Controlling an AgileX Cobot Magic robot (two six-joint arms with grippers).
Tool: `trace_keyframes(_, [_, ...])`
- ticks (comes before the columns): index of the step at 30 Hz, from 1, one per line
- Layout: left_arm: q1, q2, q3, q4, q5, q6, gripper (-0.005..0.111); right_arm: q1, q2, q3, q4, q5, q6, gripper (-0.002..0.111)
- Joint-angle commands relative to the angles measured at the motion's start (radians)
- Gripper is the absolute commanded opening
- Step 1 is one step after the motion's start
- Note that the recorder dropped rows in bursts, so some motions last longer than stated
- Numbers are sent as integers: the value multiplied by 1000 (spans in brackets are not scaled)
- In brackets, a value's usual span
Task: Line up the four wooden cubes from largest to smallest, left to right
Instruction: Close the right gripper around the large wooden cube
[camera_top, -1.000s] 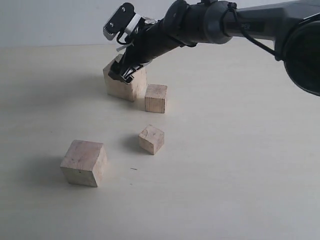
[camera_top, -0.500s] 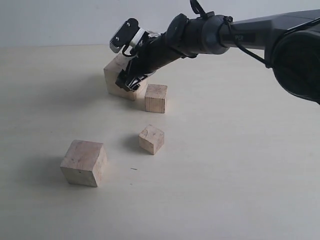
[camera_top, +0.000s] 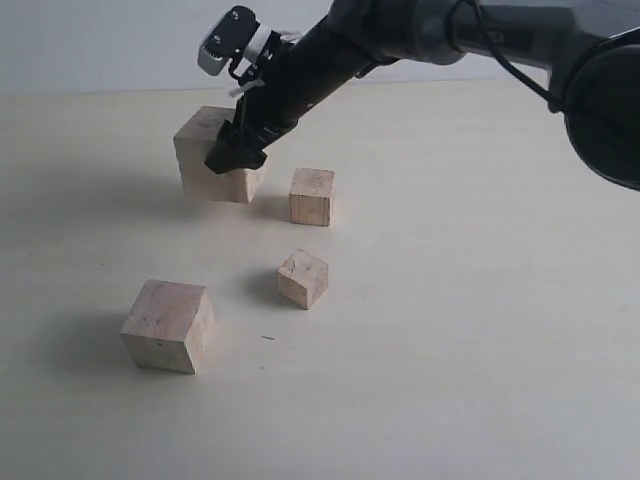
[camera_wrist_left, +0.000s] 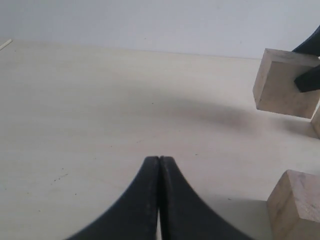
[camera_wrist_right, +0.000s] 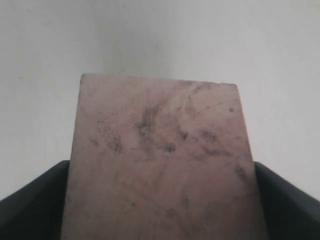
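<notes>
Your right arm (camera_top: 420, 30) slopes down, outstretched. Right gripper (camera_top: 236, 155) clamps the big cube (camera_top: 200, 160), which sits tilted between its fingers. Left gripper (camera_wrist_left: 159, 165) is closed, empty.

Soft diffuse light, faint leftward shadows

Wooden cubes: four are showing, namely held cube (camera_top: 208, 156), near-left cube (camera_top: 168, 326), rear cube (camera_top: 312, 196), middle cube (camera_top: 303, 278).
Grippers: two are showing, namely right gripper (camera_top: 236, 152), left gripper (camera_wrist_left: 159, 161).
Arms: one is showing in the exterior view, right arm (camera_top: 420, 35).
Tables: one is showing, table (camera_top: 480, 350).
</notes>
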Motion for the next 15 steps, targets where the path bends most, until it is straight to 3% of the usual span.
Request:
trace_keyframes(1, [0, -7, 0, 1, -10, 0, 0, -3, -51, -17, 42, 99, -94, 0])
trace_keyframes(6, [0, -7, 0, 1, -10, 0, 0, -3, -55, 8, 40, 223, -208, 0])
trace_keyframes(15, [0, -7, 0, 1, -10, 0, 0, -1, -49, 97, 164, 170, -328, 0])
